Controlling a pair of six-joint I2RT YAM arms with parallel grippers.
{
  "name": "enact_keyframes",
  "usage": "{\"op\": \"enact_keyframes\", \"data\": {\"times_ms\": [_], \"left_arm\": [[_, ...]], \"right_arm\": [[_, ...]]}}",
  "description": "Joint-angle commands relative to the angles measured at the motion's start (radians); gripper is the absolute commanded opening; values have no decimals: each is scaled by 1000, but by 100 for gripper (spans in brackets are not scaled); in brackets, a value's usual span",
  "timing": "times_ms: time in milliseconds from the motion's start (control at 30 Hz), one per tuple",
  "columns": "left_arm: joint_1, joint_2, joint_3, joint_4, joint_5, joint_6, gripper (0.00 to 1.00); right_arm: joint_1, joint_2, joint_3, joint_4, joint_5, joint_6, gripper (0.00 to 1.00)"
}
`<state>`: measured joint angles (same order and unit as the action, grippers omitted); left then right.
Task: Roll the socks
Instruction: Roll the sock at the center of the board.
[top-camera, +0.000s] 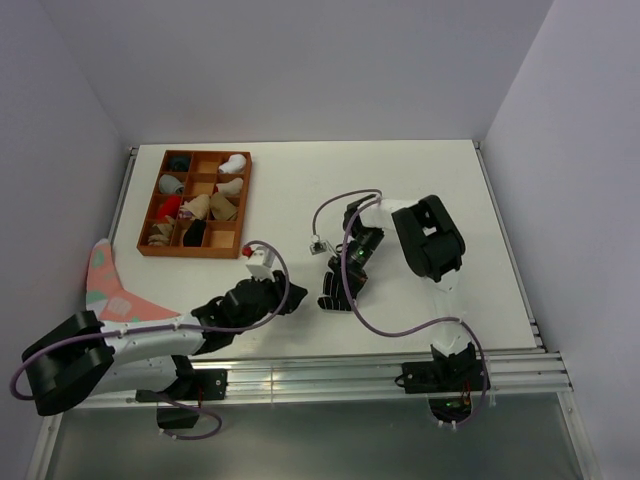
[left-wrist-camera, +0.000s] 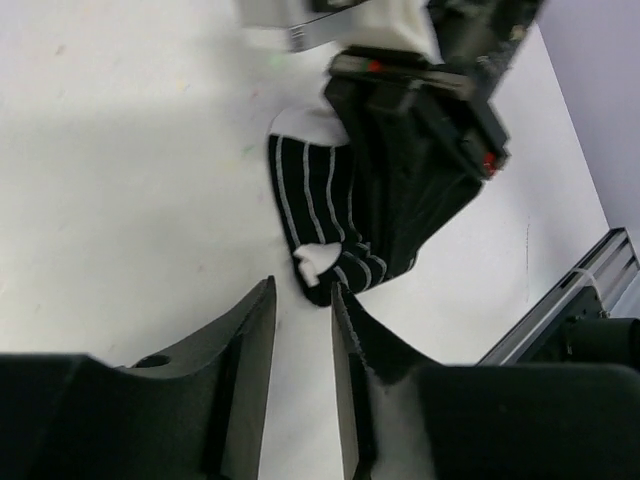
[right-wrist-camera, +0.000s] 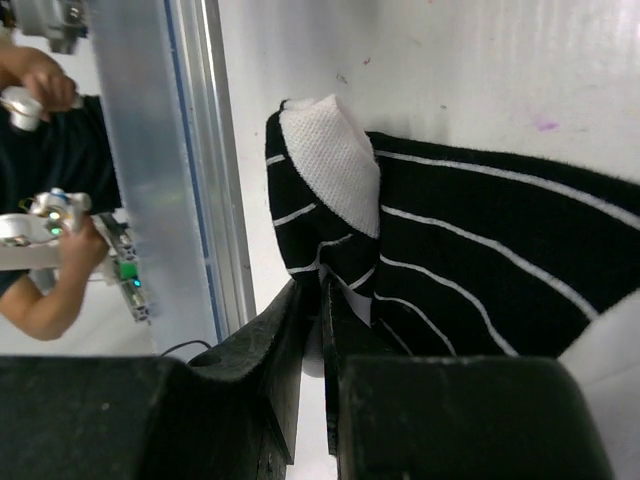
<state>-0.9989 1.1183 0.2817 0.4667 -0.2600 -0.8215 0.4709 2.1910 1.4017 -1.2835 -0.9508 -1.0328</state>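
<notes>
One striped sock (right-wrist-camera: 480, 270) is not rolled yet; the right hand (right-wrist-camera: 314, 300) pinches its edge, and the left hand (left-wrist-camera: 302, 300) sits slightly open, empty.

A brown compartment tray (top-camera: 190, 254) holding sock bundles (top-camera: 234, 163) sits far-left, a pink sock (top-camera: 105, 285) nearer.

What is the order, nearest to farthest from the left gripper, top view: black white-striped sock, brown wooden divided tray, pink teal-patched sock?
1. Black white-striped sock, just right of the left gripper.
2. Brown wooden divided tray, back left.
3. Pink teal-patched sock, far left.
</notes>
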Motion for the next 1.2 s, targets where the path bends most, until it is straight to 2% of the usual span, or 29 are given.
{"op": "enact_keyframes", "data": {"times_ms": [0,233,500,800,1167], "left_arm": [[-21,82,77,141,-12,160,35],[-21,251,168,222,172,295,43],[-15,391,255,216,341,355,48],[5,474,251,285,389,340,47],[13,520,244,312,355,344,46]], "right_arm": [[-28,35,43,-155,-57,-69,16],[-46,23,11,-139,-40,-72,16],[-55,41,13,-151,-36,-82,16],[-63,41,10,-155,-31,-87,16],[-72,42,-3,-155,-14,-99,16]]}}
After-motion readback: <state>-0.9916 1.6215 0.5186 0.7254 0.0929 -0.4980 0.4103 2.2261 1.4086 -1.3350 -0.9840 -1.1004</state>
